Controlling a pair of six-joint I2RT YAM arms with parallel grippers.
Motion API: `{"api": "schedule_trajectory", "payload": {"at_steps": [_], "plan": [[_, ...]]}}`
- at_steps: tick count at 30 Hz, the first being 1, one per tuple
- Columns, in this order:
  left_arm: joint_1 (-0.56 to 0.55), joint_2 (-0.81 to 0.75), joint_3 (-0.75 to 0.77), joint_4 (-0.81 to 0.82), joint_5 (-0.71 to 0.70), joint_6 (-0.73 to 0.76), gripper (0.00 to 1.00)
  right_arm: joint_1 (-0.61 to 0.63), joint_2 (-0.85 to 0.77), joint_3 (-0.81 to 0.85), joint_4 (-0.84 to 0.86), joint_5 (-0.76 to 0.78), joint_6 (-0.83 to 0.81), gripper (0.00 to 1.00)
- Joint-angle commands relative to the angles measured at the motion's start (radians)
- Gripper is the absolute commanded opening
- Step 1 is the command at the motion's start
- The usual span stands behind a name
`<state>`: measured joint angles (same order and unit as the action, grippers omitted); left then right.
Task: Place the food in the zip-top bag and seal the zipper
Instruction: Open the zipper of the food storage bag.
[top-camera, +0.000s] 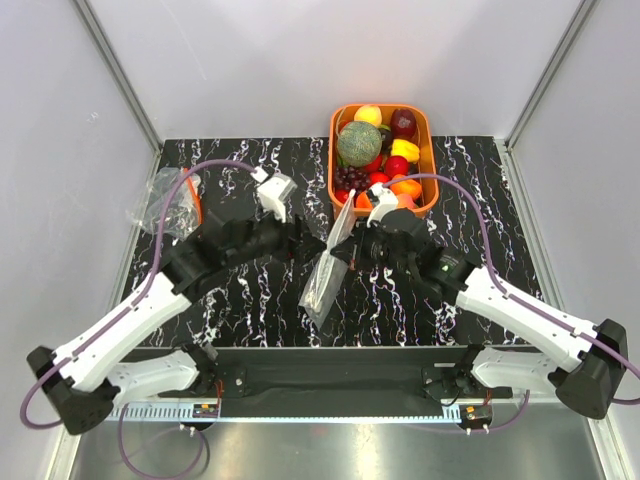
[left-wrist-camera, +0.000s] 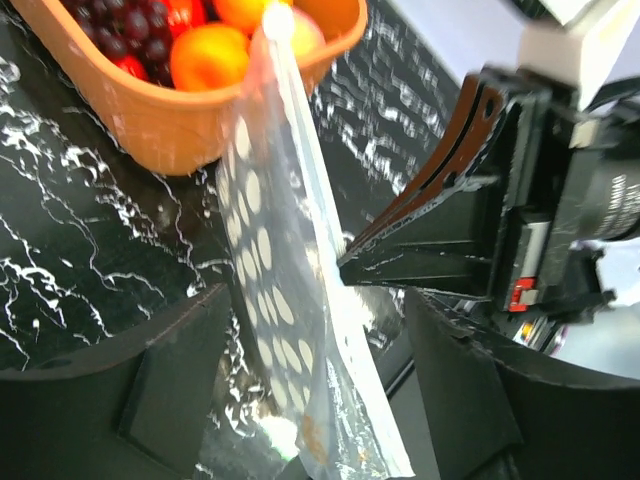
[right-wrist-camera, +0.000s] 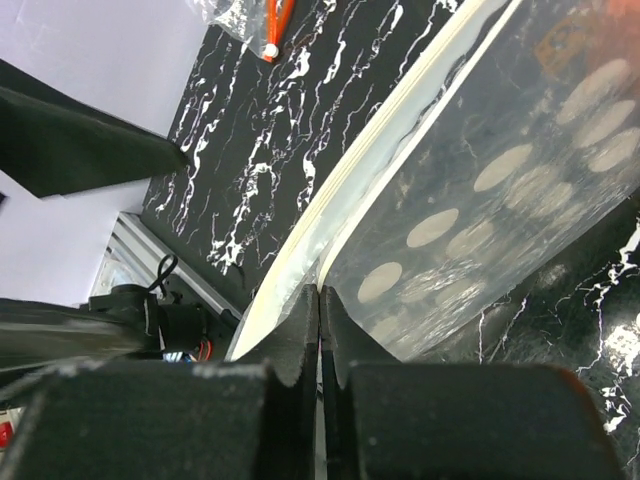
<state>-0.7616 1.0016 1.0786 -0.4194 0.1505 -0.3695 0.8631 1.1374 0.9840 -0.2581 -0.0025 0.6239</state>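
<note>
No plastic toy food (top-camera: 358, 143) is bagged yet, we judge; right gripper (right-wrist-camera: 319, 300) clamps the clear white-dotted zip-top bag (top-camera: 325, 275) mid-frame, left gripper (left-wrist-camera: 312, 350) gapes around it.

Bright, blurry close-ups, glare on zip-top bag (left-wrist-camera: 268, 250)

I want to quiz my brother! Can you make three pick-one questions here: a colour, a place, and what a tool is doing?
1. What colour are the dots on the zip-top bag? A: red. B: blue. C: white.
2. Where is the green melon? A: in the orange basket. B: inside the bag. C: on a plate.
3. The right tool is... A: wide open. B: shut on the bag's edge. C: holding a grape.
Answers: 1 C, they look white; 2 A, the basket's walls surround it; 3 B, it pinches the plastic.
</note>
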Motion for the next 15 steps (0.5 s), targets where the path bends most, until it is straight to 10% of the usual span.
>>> {"api": "schedule_trajectory", "payload": {"at_steps": [1, 15], "plan": [[-0.037, 0.054, 0.075, -0.081, -0.032, 0.060, 0.70, 0.001, 0.005, 0.058, 0.007, -0.024, -0.030, 0.00], [-0.087, 0.195, 0.184, -0.119, -0.138, 0.055, 0.24, 0.001, 0.027, 0.079, 0.008, -0.056, -0.038, 0.00]]}}
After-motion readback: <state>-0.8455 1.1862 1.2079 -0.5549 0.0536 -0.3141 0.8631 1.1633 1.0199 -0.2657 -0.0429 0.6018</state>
